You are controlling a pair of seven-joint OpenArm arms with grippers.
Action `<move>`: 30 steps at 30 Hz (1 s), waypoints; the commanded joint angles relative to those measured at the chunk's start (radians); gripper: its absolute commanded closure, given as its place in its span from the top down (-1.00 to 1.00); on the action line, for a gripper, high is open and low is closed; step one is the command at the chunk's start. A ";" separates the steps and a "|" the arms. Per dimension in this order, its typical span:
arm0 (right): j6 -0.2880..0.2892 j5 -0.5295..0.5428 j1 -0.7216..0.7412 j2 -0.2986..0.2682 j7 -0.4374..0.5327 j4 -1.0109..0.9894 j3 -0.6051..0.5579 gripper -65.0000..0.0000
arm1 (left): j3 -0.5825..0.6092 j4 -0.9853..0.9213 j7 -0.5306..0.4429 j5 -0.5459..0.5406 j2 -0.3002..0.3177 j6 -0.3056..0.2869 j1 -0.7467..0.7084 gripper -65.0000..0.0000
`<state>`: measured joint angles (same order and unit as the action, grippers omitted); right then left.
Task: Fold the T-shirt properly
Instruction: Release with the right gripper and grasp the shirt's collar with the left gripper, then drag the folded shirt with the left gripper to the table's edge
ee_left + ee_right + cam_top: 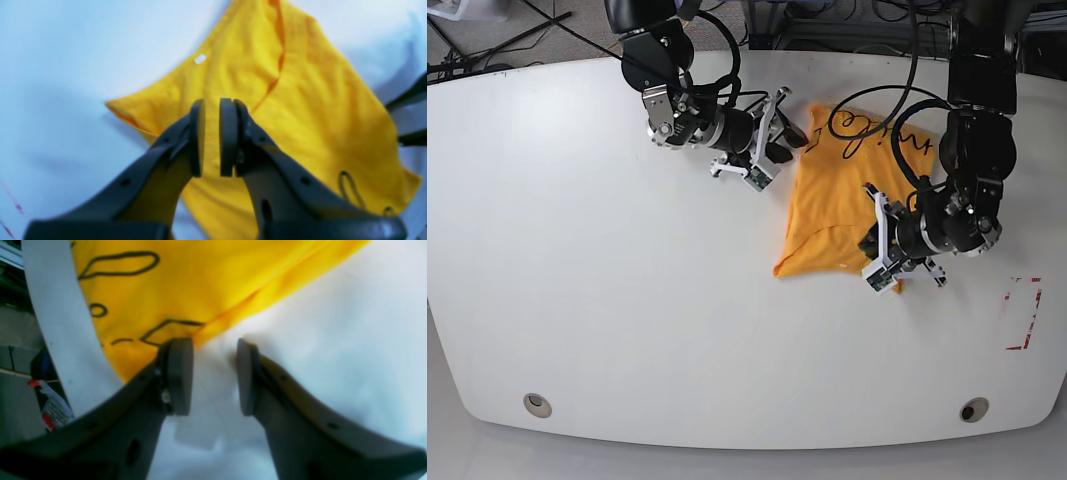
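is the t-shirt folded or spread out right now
Partly folded: the T-shirt lies as a compact, narrow shape, no sleeves spread out, with a fold edge crossing it.

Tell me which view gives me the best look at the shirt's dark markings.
The right wrist view: the markings appear large there, as loops and bent lines, though cut off at the upper left. The base view shows a longer run, small and partly hidden by black cables. The left wrist view catches only a few at lower right.

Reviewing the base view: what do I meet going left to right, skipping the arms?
Round metal-rimmed table fitting → orange-yellow cotton T-shirt → second round fitting → red angular marking.
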<state>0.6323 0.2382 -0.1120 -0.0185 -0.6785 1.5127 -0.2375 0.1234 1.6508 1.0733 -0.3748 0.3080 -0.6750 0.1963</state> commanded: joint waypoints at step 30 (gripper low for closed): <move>0.066 -0.001 0.120 -0.001 -0.212 0.222 0.395 -0.35 | -0.092 -0.188 -0.235 0.156 -0.120 0.340 -0.260 -0.04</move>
<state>0.6926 0.2237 -0.0086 -0.0113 -0.9100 1.6943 0.1467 0.0463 1.5333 0.7715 -0.2829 0.1764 -0.3489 -0.0586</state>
